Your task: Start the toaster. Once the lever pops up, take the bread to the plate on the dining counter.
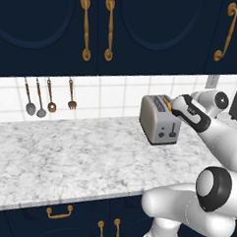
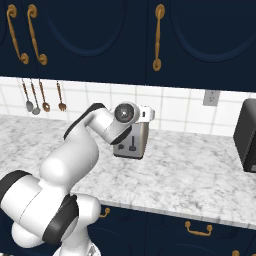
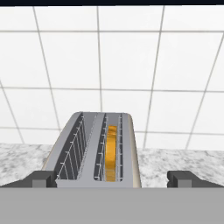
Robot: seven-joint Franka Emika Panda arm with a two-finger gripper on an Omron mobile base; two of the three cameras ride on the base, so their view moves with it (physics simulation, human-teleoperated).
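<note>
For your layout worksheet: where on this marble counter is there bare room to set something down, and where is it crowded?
Free: the wide marble counter left of the toaster, below the hanging utensils, and the stretch between toaster and black appliance. Crowded: around the toaster's near end, where the open gripper hovers.

You get flat, even rendered light with no clear source; the tiles [image 3: 122,65] look bright, the upper cabinets [image 1: 46,28] dim, and edges slightly soft.

Silver toaster [image 3: 94,151] upright, bread [image 3: 111,153] in right slot
</note>
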